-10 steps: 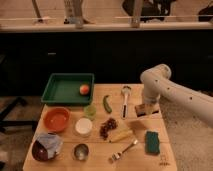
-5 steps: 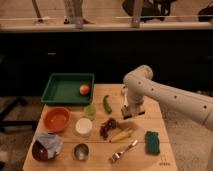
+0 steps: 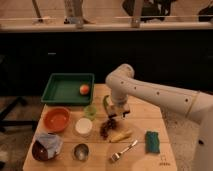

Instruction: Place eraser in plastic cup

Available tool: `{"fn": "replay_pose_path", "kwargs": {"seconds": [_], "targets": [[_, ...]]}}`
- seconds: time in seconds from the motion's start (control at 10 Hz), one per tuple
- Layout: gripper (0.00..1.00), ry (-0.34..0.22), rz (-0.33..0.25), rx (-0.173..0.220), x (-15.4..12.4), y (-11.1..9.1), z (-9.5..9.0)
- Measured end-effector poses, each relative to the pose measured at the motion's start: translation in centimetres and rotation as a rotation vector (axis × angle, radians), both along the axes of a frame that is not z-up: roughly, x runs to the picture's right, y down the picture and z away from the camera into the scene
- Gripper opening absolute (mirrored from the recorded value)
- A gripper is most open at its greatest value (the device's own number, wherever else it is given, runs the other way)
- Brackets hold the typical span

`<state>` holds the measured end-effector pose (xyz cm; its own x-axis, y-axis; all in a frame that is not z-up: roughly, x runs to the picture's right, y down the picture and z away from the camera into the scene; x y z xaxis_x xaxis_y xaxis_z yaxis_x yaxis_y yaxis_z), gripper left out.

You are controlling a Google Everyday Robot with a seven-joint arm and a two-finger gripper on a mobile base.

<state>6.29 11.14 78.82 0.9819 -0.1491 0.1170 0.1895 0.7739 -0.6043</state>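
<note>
camera view | claw point(image 3: 118, 111) low over surface point(image 3: 142, 125), open or closed: cannot tell | eraser not seen apart, probably at the claw | green cup point(image 3: 90, 111) just beside claw, picture-left | next: short sideways carry

White rounded arm point(image 3: 150, 92) w/ dark dots, pincer point(image 3: 119, 111) over table point(image 3: 146, 125) ctr.
</note>
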Motion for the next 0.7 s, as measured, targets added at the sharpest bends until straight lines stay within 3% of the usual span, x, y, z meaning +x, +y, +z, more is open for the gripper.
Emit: {"fn": "replay_pose_path", "kwargs": {"seconds": [0.2,0.7], "targets": [[0.00,0.022,0.028,-0.005,-0.63,-0.15,-0.01],[0.00,0.023,0.029,-0.007,-0.57,-0.09,0.02]]}}
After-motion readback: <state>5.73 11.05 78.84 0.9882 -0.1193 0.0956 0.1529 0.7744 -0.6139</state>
